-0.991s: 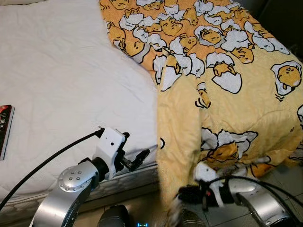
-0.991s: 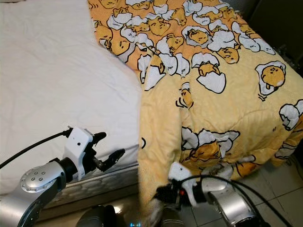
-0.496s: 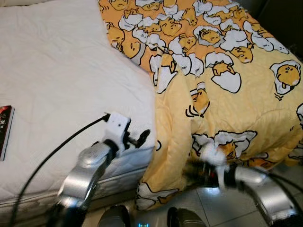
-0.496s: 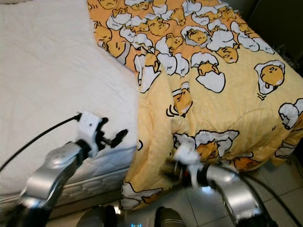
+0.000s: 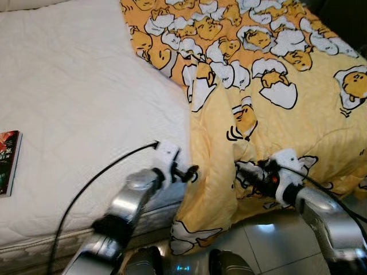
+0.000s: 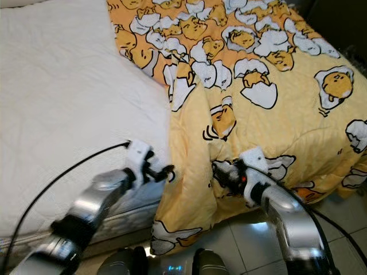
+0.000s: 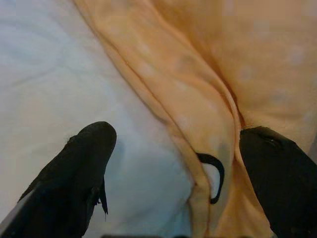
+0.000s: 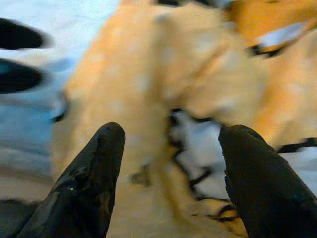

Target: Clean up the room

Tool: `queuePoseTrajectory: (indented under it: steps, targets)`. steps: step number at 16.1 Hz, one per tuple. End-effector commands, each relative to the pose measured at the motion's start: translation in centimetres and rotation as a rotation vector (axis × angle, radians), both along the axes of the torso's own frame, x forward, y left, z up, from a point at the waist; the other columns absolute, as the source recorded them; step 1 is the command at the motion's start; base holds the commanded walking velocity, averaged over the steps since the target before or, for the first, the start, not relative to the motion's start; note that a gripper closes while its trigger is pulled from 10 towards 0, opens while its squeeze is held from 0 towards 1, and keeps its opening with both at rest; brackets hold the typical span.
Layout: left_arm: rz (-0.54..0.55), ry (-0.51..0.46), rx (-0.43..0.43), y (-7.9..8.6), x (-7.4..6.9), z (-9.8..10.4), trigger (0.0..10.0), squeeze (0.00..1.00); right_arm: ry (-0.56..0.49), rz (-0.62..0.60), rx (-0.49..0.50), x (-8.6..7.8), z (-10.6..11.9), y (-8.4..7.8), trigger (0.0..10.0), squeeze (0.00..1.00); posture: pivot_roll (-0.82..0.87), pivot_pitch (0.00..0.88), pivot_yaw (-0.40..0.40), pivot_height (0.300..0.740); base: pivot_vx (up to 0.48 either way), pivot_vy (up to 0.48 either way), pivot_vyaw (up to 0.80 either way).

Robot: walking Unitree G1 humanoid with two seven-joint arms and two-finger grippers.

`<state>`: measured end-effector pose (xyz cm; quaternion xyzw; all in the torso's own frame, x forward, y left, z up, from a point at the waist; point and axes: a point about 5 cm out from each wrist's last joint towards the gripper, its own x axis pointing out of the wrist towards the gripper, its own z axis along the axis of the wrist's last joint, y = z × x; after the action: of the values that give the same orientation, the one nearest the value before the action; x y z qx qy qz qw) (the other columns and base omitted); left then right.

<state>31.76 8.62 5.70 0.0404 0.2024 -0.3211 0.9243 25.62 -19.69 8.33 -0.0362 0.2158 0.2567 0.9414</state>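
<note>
A yellow and orange blanket (image 5: pixel 287 120) printed with egg characters covers the right half of the bed and hangs over the near edge. My left gripper (image 5: pixel 191 171) is at the mattress edge, right against the blanket's left border. It is open, and the blanket hem (image 7: pixel 198 148) lies between its fingers (image 7: pixel 74 168). My right gripper (image 5: pixel 245 172) is in front of the hanging blanket. It is open too, with bunched blanket cloth (image 8: pixel 168 99) in front of its fingers (image 8: pixel 89 173).
The white mattress (image 5: pixel 74 103) is bare on the left, with a book (image 5: pixel 7 163) near its left edge. Pale floor tiles (image 5: pixel 269 240) show below the bed. The blanket's lower corner (image 5: pixel 192 238) hangs close to the floor by my feet.
The left arm has come down and the right arm has risen, and both have reached forward to the blanket at the bed's edge. The right gripper came up from near the floor, and the hanging cloth is now spread wider.
</note>
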Motion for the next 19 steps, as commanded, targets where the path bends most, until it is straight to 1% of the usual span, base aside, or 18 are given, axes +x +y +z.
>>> queuePoseTrajectory:
  steps: [1,2,3,4,5,6,7,8,12,14,19]
  targets:
    - [-0.003,0.023,-0.005,0.0,-0.1,-0.6,10.0,0.93,0.026,0.033,0.002,-0.6,-0.1,0.2,10.0,1.0,-0.18,0.259,0.052,0.74,0.0,0.0,0.0]
    - [-0.027,0.029,-0.018,-0.7,0.1,-0.8,10.0,0.0,0.04,0.081,0.002,-1.5,-0.1,0.6,10.0,1.0,-0.2,0.28,0.06,0.74,0.0,0.0,0.0]
    - [-0.036,0.032,-0.017,-0.9,0.1,-0.9,10.0,0.0,0.048,0.096,0.004,-1.9,0.0,0.7,10.0,1.0,-0.21,0.283,0.062,0.74,0.0,0.0,0.0]
    - [-0.049,0.03,0.018,-1.5,0.1,-1.2,10.0,0.0,0.061,0.119,-0.009,-2.7,0.0,0.6,10.0,1.0,-0.22,0.294,0.069,0.74,0.0,0.0,0.0]
    - [-0.052,0.03,0.057,-1.7,0.1,-1.6,10.0,0.0,0.067,0.122,-0.024,-3.1,0.2,0.4,10.0,0.7,-0.23,0.296,0.075,0.74,0.0,0.0,0.0]
    - [-0.016,0.033,0.114,-1.5,0.2,-2.1,2.4,0.0,0.062,0.114,-0.04,-3.4,0.5,0.0,10.0,0.0,-0.24,0.296,0.079,0.74,0.0,0.0,0.0]
    - [0.004,0.04,0.112,-1.4,0.3,-2.1,0.5,0.0,0.061,0.113,-0.041,-3.4,0.5,-0.1,10.0,0.0,-0.24,0.293,0.08,0.74,0.0,0.0,0.0]
    - [0.023,0.039,0.125,-1.3,0.4,-2.2,0.0,0.0,0.059,0.11,-0.043,-3.4,0.7,-0.2,10.0,0.0,-0.24,0.289,0.081,0.74,0.0,0.0,0.0]
    - [-0.001,0.048,0.025,-2.1,0.3,-2.0,0.0,0.0,0.062,0.134,-0.037,-3.5,0.8,0.0,10.0,0.0,-0.24,0.282,0.08,0.74,0.0,0.0,0.0]
    - [-0.015,0.052,-0.023,-2.8,0.3,-1.8,0.0,0.0,0.073,0.168,-0.028,-3.7,0.8,0.2,10.0,0.0,-0.23,0.281,0.079,0.74,0.0,0.0,0.0]
    - [-0.023,0.034,-0.078,-2.8,0.4,-1.4,0.0,0.0,0.073,0.184,-0.036,-3.6,0.6,0.3,10.0,0.0,-0.22,0.264,0.069,0.74,0.0,0.0,0.0]
